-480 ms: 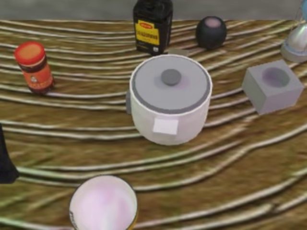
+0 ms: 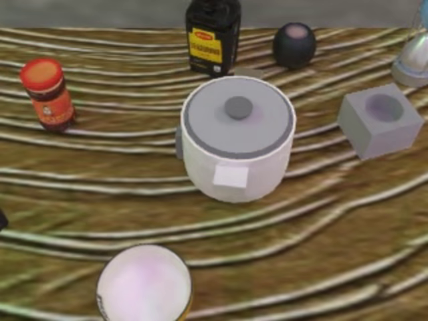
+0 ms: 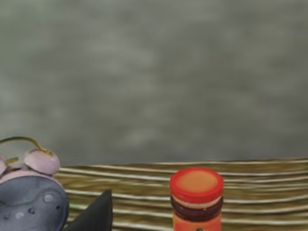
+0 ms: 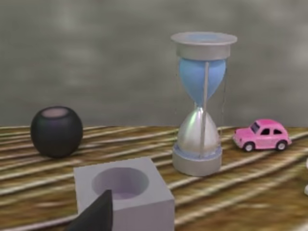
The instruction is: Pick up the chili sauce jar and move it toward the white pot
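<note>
The chili sauce jar (image 2: pixel 47 93), with a red-orange lid and an orange label, stands upright at the far left of the table. The left wrist view has it (image 3: pixel 196 199) straight ahead, some way off. The white pot (image 2: pixel 237 137), with a grey lid and knob, stands at the table's middle. My left gripper (image 2: pixel 2 219) is only a dark sliver at the left edge, nearer the front than the jar. It is open and empty, with one dark fingertip (image 3: pixel 95 214) showing. My right gripper is out of the top view, also open, its fingertip (image 4: pixel 96 214) in front of a grey cube.
Behind the pot stands a black bottle (image 2: pixel 212 37) with a yellow label, and a black ball (image 2: pixel 294 44) is beside it. A grey cube (image 2: pixel 381 119) and an hourglass (image 2: pixel 414 57) stand at the right, a white-topped can (image 2: pixel 144 284) at the front. An alarm clock (image 3: pixel 29 202) is near my left gripper.
The dark bulk of my left arm at the top view's left edge has drawn back almost out of the picture. The jar and the pot have not moved.
</note>
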Controlling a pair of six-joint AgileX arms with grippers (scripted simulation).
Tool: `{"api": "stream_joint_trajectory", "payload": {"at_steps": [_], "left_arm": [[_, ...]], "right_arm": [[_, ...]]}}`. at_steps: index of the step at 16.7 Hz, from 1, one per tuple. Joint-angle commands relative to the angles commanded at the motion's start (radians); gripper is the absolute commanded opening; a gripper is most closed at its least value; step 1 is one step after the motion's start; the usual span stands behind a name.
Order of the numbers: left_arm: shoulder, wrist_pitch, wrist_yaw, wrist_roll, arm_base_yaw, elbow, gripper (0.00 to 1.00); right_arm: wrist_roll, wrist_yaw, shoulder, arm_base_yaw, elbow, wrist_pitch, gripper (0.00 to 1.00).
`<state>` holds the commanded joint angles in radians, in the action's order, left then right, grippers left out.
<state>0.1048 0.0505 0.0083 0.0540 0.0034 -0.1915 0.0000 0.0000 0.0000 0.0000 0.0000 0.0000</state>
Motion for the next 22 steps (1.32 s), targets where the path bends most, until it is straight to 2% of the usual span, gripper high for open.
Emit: {"api": "stream_joint_trajectory", "payload": {"at_steps": [4,8,22], "left_arm": [[0.2,0.112,0.018,0.079,-0.002,-0.272,1.0],[0.502,0.296,0.04,0.178,-0.007,-0.597,1.0],[1.91,1.188,0.089,0.561,-0.011,-1.815,1.0]], "right_arm": [[0.0,0.0,0.0,0.0,0.0,0.0,1.0],[0.0,0.0,0.0,0.0,0.0,0.0,1.0],[0.0,0.0,0.0,0.0,0.0,0.0,1.0]]}}
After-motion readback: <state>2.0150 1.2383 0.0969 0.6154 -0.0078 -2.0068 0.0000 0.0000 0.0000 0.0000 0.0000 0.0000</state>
